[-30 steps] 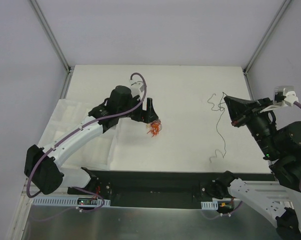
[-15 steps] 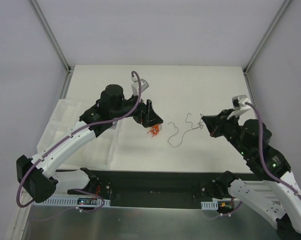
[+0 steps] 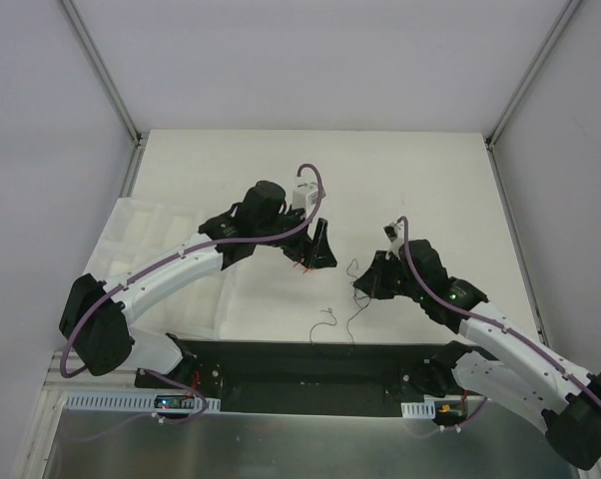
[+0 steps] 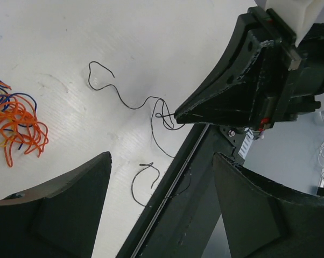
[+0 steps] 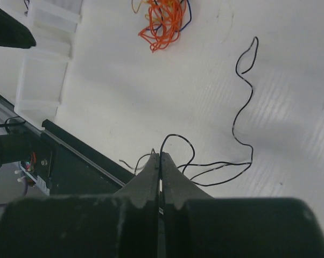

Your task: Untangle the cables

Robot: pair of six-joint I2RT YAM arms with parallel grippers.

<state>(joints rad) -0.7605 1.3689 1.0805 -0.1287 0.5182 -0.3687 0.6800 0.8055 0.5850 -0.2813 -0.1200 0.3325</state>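
Observation:
A small knot of orange, red and blue cables [image 4: 16, 121] lies on the white table; it also shows in the right wrist view [image 5: 162, 24]. In the top view it peeks out beside my left gripper [image 3: 315, 254] as an orange speck [image 3: 300, 265]. My left gripper [image 4: 161, 161] hovers open and empty just right of the knot. My right gripper [image 3: 358, 282] is shut on a thin black cable [image 5: 243, 107], pinched at the fingertips [image 5: 161, 156]. The black cable [image 4: 129, 102] trails in loose curls over the table and toward the front edge [image 3: 352, 317].
A black rail [image 3: 310, 364] runs along the table's near edge, right below the right gripper. A white folded sheet or shallow trays [image 3: 171, 269] lie at the left, also in the right wrist view [image 5: 43, 70]. The two grippers are close together.
My right gripper has carried the black cable from the far right leftward and toward the near edge. My left arm has shifted right, beside the orange knot.

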